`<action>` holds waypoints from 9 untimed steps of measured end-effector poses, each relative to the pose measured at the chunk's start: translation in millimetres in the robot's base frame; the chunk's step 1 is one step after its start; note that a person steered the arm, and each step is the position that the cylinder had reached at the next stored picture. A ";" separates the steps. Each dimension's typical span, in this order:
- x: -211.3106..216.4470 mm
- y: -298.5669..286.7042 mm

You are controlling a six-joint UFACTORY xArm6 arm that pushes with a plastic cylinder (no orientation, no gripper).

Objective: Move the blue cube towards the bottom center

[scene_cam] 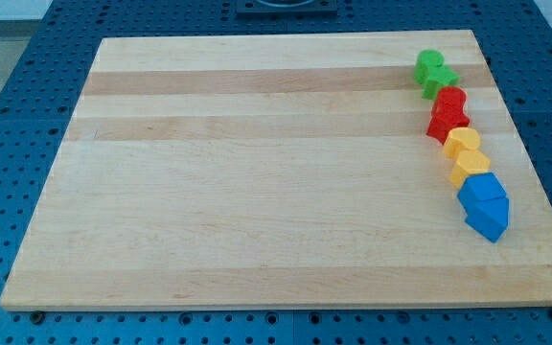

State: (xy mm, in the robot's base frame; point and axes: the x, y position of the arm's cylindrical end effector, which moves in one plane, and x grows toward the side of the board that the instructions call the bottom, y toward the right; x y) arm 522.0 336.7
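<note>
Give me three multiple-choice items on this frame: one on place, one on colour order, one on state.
1. Where do the blocks lie?
A. along the view's right edge
B. the view's left
C. the centre
2. Colours from the view's top to bottom?
A. blue, red, green, yellow
B. green, red, yellow, blue
C. yellow, blue, red, green
3. Is my tip visible?
A. touching blue
B. touching green
C. not visible

A: all lie along the right of the board.
B: green blocks, red blocks, yellow blocks, blue blocks.
C: no rod shows.
</note>
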 end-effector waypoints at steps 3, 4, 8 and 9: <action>0.1 -89.8; 0.1 -95.0; -27.4 -113.3; -25.0 -143.6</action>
State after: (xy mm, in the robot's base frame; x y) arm 497.0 193.1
